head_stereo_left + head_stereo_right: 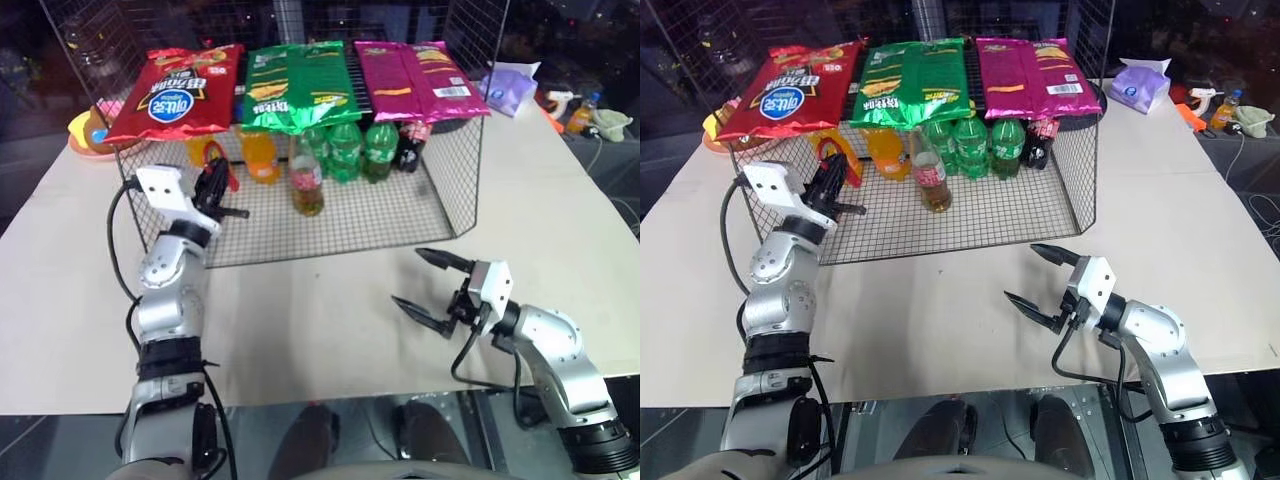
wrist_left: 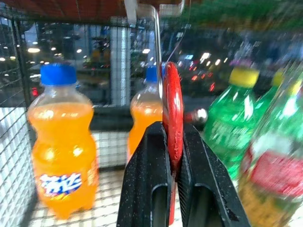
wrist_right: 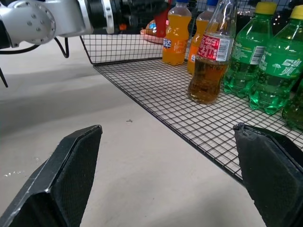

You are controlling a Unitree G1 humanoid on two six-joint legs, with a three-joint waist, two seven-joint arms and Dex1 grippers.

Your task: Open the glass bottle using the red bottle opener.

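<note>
The glass bottle (image 1: 306,180) stands upright on the wire shelf floor, amber drink inside, a red label on it and the cap on. It also stands beyond my right gripper's fingers in the right wrist view (image 3: 210,61). My left gripper (image 2: 173,130) reaches into the shelf's left side, shut on the red bottle opener (image 2: 173,109), whose flat head sticks up edge-on between the fingers. The bottle is a short way to the right of that gripper (image 1: 217,180). My right gripper (image 1: 430,285) hovers open and empty over the table in front of the shelf.
A wire mesh shelf (image 1: 440,215) holds orange soda bottles (image 1: 260,155), green soda bottles (image 1: 345,150) and a dark bottle (image 1: 410,140). Chip bags (image 1: 300,85) lie on its top. A tissue pack (image 1: 510,85) lies at the back right of the table.
</note>
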